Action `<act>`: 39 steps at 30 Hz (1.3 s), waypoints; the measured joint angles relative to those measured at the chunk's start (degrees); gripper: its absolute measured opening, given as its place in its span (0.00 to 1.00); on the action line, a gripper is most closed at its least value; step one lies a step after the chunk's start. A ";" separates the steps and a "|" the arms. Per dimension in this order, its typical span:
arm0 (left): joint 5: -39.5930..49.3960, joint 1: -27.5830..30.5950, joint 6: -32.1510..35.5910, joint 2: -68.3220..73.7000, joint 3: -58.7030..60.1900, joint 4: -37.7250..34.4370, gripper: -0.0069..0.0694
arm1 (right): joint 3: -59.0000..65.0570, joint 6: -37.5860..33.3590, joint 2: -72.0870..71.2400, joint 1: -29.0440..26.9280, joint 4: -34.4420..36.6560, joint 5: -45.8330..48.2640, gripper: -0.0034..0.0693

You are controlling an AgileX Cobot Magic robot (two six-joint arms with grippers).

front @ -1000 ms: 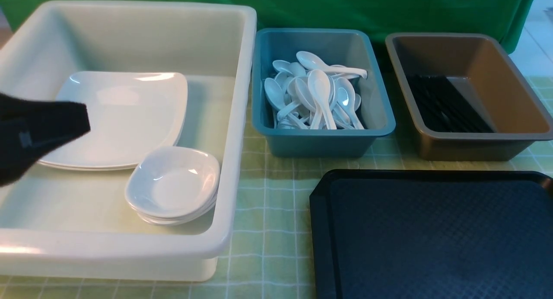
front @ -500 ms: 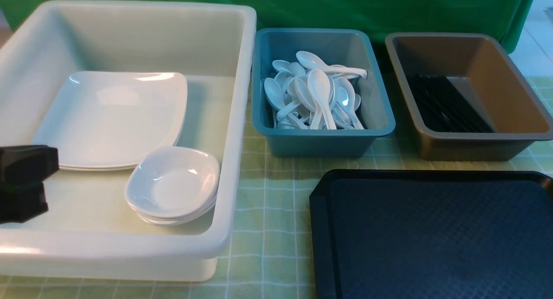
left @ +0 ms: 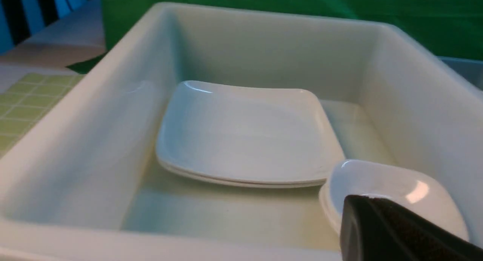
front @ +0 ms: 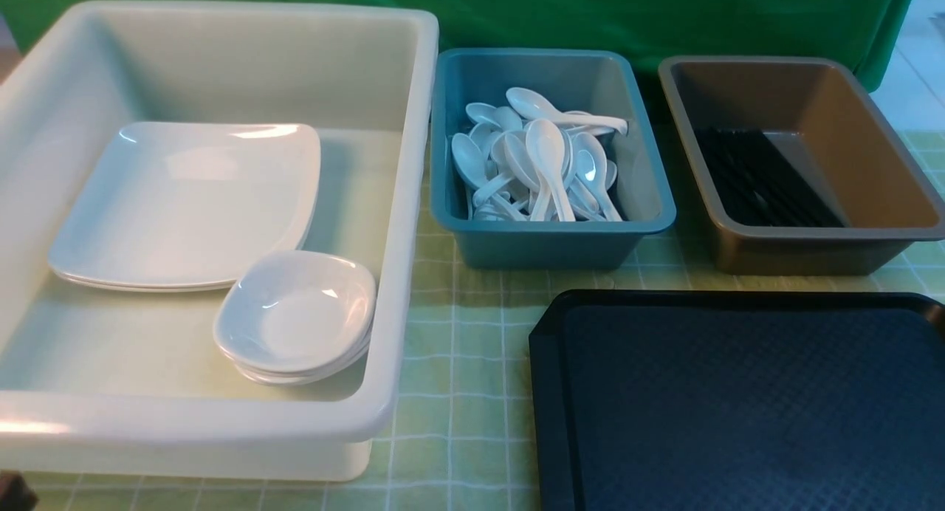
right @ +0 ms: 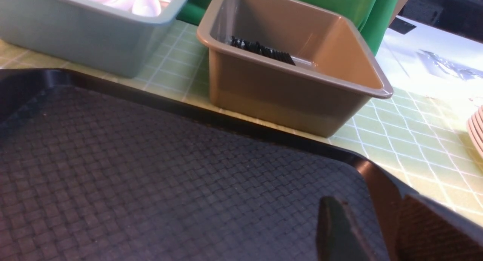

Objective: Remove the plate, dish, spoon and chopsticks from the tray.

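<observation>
Tray [front: 738, 407] bare beneath the right gripper [right: 373, 231], jaws parted and holding nothing; plate [left: 245, 136] in white tub ahead of pressed-together left gripper [left: 396, 231]; just park both arms clear, touching nothing.

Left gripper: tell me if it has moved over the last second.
Yes. In the front view it has pulled back toward the robot, off the plate and out over the white tub's near wall; only a dark corner remains.

Front view wide, wrist views close, tray [front: 738, 407] shared with right
</observation>
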 joint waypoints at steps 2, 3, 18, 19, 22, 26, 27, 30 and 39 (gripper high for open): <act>-0.13 1.84 -0.37 -2.76 2.83 0.24 0.08 | 0.00 0.00 0.00 0.00 0.00 0.00 0.37; -0.13 3.03 -0.64 -4.69 4.62 0.41 0.08 | 0.00 0.00 0.00 0.00 0.00 0.00 0.37; 3.98 0.66 -1.90 -8.93 8.98 1.61 0.08 | 0.00 0.00 0.00 0.00 0.00 0.00 0.38; 3.98 0.19 -1.90 -8.93 8.98 1.63 0.08 | 0.00 0.00 0.00 0.00 0.00 0.00 0.38; 3.98 -0.23 -1.90 -8.93 8.98 1.63 0.08 | 0.00 0.00 0.00 0.00 0.00 0.00 0.38; 3.98 -0.23 -1.90 -8.93 8.98 1.63 0.08 | 0.00 0.00 0.00 0.00 0.00 0.00 0.38; 3.98 -0.23 -1.90 -8.93 8.98 1.63 0.08 | 0.00 0.00 0.00 0.00 0.00 0.00 0.38; 3.98 -0.23 -1.90 -8.93 8.98 1.63 0.08 | 0.00 0.00 0.00 0.00 0.00 0.00 0.38; 3.98 -0.23 -1.90 -8.93 8.98 1.68 0.08 | 0.00 0.00 0.00 0.00 0.00 0.00 0.38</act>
